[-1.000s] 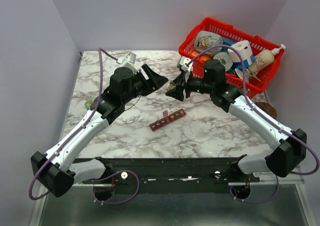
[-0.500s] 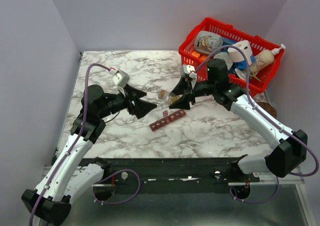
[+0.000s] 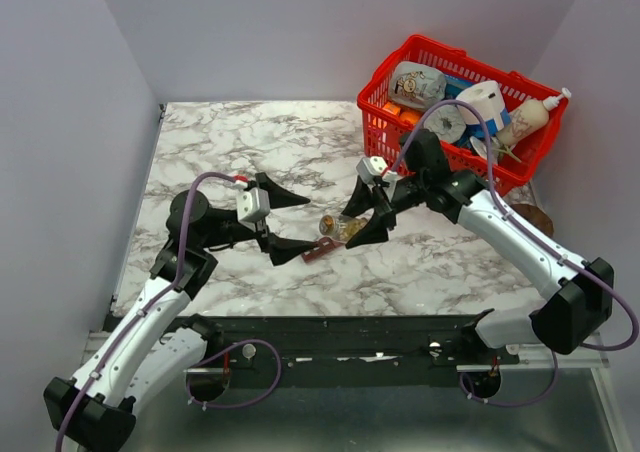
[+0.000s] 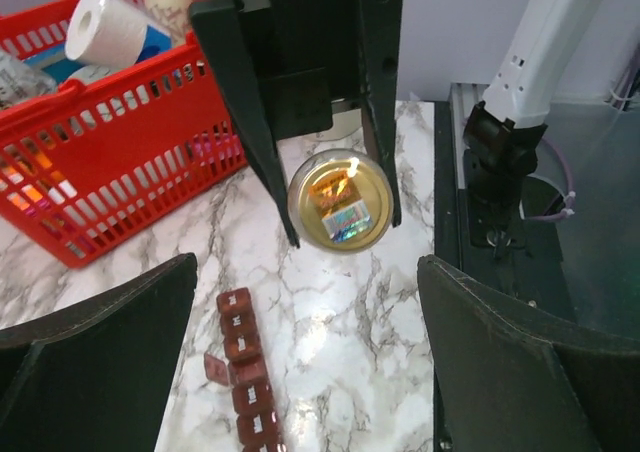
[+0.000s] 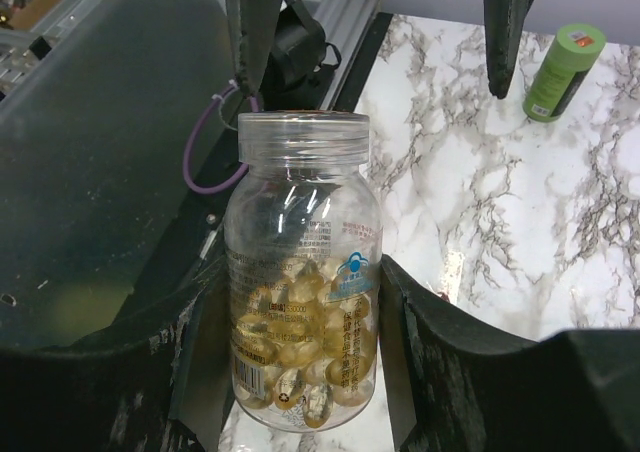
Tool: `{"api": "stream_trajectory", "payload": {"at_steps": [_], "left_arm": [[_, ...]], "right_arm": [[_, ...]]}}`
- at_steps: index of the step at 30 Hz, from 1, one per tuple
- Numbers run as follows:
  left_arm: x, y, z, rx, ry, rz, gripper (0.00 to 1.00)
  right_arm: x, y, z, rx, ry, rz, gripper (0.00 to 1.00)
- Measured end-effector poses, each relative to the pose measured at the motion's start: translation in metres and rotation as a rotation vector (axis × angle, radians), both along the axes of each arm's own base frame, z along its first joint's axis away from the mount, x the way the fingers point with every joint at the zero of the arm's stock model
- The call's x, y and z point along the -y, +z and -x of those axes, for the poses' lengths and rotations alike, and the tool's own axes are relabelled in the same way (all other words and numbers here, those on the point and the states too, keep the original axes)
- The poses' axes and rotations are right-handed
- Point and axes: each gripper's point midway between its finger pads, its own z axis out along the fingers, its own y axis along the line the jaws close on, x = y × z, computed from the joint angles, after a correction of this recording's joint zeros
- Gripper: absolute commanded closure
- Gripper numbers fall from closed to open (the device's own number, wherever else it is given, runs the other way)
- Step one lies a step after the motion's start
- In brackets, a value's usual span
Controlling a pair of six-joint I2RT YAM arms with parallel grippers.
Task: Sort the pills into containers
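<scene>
The bottle [image 5: 303, 302] of pills [image 5: 298, 357] is clamped by the right gripper [image 3: 356, 223], cap [image 4: 339, 200] presented to the left gripper [image 3: 313, 222], spread wide and empty beside it, presumably for uncapping.

The light is bright and even, shadows on the tabletop [image 3: 250, 142] are soft, and white glare shines on the clear bottle [image 5: 300, 272].

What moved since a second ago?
The left end effector pulled back toward its own side and opened wide, holding nothing. The right end effector carried the pill bottle toward the table's front edge, close to the brown pill strip. The strip and the red basket stayed put.
</scene>
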Motion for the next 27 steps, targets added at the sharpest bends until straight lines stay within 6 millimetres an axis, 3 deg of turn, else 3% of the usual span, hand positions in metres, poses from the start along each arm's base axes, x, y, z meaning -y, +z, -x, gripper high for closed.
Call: {"api": "stream_trajectory", "payload": {"at_steps": [6,9,18,24,27], "left_arm": [[0.021,0.001,0.01,-0.001,-0.088,0.001,0.03],[0.027,0.001,0.013,-0.008,-0.113,-0.003,0.09],[0.039,0.013,0.011,-0.003,-0.121,0.006,0.49],[0.039,0.012,0.007,-0.001,-0.09,-0.017,0.57],[0.037,0.011,0.006,0.005,-0.073,-0.029,0.76]], "right_arm": [[-0.003,0.002,-0.001,0.003,0.008,-0.003,0.83],[-0.003,0.001,-0.001,-0.001,0.008,0.0,0.84],[-0.003,0.0,-0.002,-0.008,0.007,0.003,0.84],[-0.003,0.0,-0.001,-0.024,0.003,0.009,0.84],[-0.004,0.0,-0.002,-0.037,-0.001,0.012,0.84]]}}
